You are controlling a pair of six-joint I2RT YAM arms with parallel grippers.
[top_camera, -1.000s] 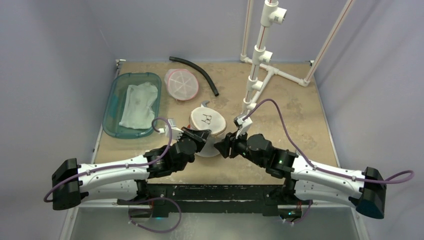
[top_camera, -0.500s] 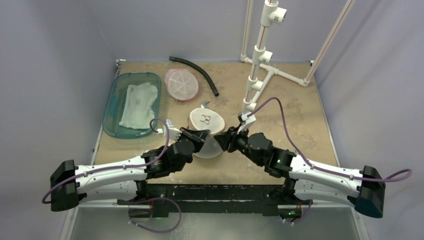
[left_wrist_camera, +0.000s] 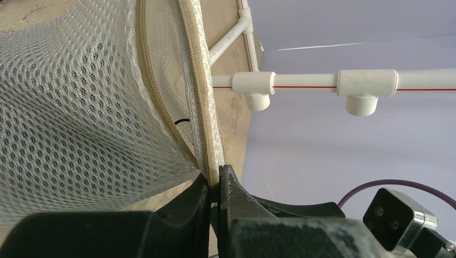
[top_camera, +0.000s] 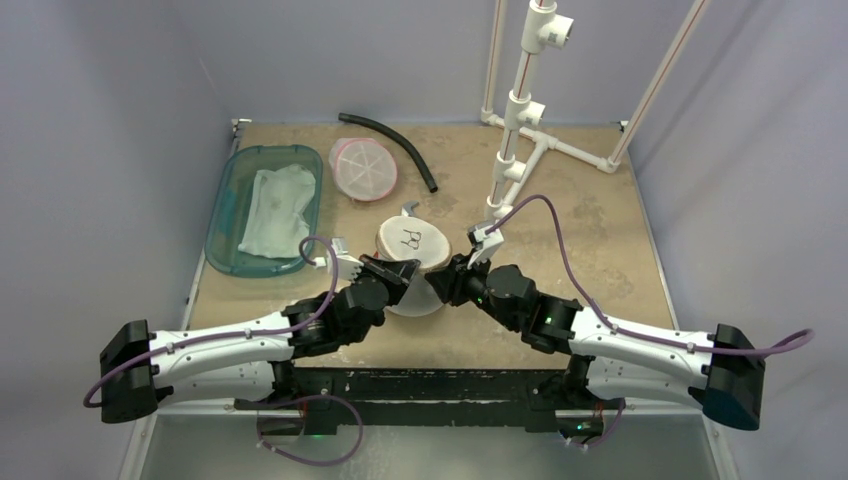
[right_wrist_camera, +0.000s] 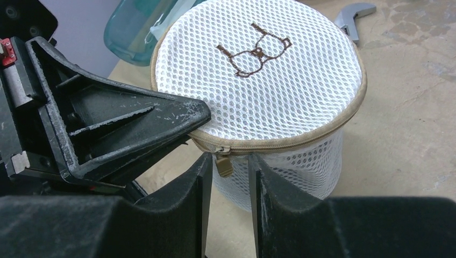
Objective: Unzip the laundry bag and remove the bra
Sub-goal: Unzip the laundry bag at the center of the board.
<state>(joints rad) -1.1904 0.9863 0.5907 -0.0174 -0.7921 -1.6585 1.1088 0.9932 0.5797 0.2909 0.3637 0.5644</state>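
Observation:
The laundry bag (top_camera: 412, 245) is a white mesh drum with tan zip trim and a brown bra outline stitched on its lid (right_wrist_camera: 258, 75). It stands at mid-table, tilted toward the arms. My left gripper (top_camera: 398, 272) is shut on the bag's tan rim seam (left_wrist_camera: 207, 134), pinched right at the fingertips (left_wrist_camera: 218, 180). My right gripper (right_wrist_camera: 226, 161) is open by a narrow gap at the bag's near side. The tan zipper pull (right_wrist_camera: 223, 165) hangs between its fingers without touching either. The zip is partly open. The bra is hidden inside the bag.
A teal tray (top_camera: 225, 215) holding a white cloth lies at the left. A pink-lidded round container (top_camera: 363, 168) and a black hose (top_camera: 392, 143) lie behind the bag. A white pipe frame (top_camera: 520, 130) stands at the back right. A grey tool (right_wrist_camera: 355, 13) lies beyond the bag.
My right gripper has stayed at the bag and its jaws have narrowed around the zipper pull. The left gripper stayed in place, keeping its hold on the rim.

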